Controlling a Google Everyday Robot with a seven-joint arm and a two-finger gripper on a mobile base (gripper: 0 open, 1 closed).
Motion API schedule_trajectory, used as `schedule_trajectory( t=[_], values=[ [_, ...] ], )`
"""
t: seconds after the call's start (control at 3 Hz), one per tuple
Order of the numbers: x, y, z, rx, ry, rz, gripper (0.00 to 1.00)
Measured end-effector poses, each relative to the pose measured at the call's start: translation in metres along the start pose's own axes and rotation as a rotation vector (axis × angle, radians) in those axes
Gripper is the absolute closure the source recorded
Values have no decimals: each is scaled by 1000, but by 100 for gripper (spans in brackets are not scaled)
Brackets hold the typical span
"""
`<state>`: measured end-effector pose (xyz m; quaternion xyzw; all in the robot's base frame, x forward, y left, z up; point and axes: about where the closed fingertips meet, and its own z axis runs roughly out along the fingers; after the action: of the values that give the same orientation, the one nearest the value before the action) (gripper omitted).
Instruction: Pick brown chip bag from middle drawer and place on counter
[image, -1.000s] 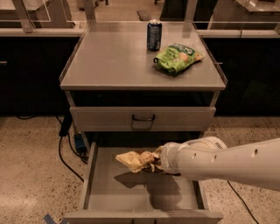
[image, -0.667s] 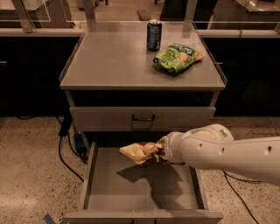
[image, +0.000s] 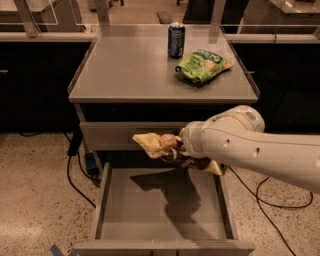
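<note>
Our gripper (image: 176, 149) is clenched on the brown chip bag (image: 152, 142), holding it above the middle drawer (image: 130, 220), clear of its sides, so we judge it can travel up to the worktop (image: 130, 65).

Dim, warm, lit from above. Soft sheen across the counter (image: 125, 70), blackness at far left and right. Broad shadow on the middle drawer (image: 125, 220) floor under the gripper (image: 176, 149) clutching the brown chip bag (image: 151, 142).
</note>
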<state>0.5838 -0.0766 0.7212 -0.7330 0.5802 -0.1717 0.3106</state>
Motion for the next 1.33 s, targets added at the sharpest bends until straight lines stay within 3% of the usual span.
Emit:
schedule_trajectory(
  t=[0.33, 0.67, 1.33],
  values=[
    [-18, -36, -15, 36, -8, -40, 100],
    [-21, -37, -16, 27, -15, -40, 100],
    [-42, -85, -70, 28, -19, -71, 100]
  ],
)
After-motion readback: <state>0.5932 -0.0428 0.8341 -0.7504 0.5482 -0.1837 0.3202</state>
